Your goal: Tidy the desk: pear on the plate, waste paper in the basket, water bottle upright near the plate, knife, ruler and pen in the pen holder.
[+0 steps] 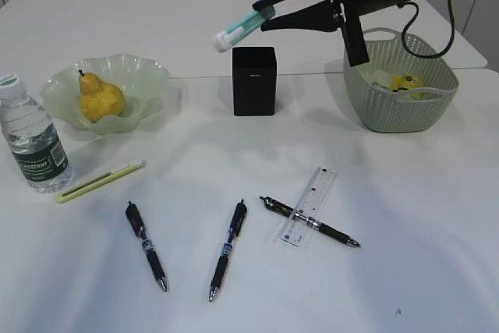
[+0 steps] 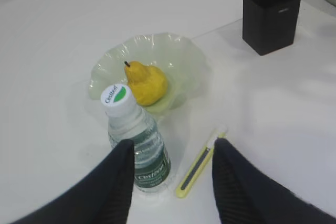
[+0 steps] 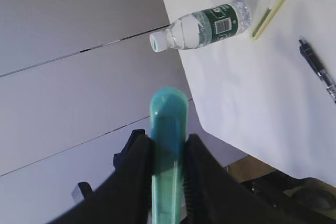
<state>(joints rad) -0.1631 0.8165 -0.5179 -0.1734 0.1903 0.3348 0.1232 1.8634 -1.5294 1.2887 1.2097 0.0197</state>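
White desk (image 1: 257, 294) stretches under me, with the pear (image 1: 100, 97) sitting on the plate (image 1: 148, 76), the water bottle (image 1: 33, 136) upright just left of it, and crumpled waste paper (image 1: 405, 82) already in the basket (image 1: 405, 107). My right gripper (image 1: 269, 15) is clamped on a teal and white tube (image 1: 242, 29), holding it tilted in the air above the pen holder (image 1: 254, 79), while my left gripper (image 2: 170, 156) hangs with its jaws apart and nothing between them over the bottle and a yellow-green utility knife (image 1: 100, 181). Three pens lie loose near the front, one of them (image 1: 310, 221) crossing the ruler (image 1: 310, 204).
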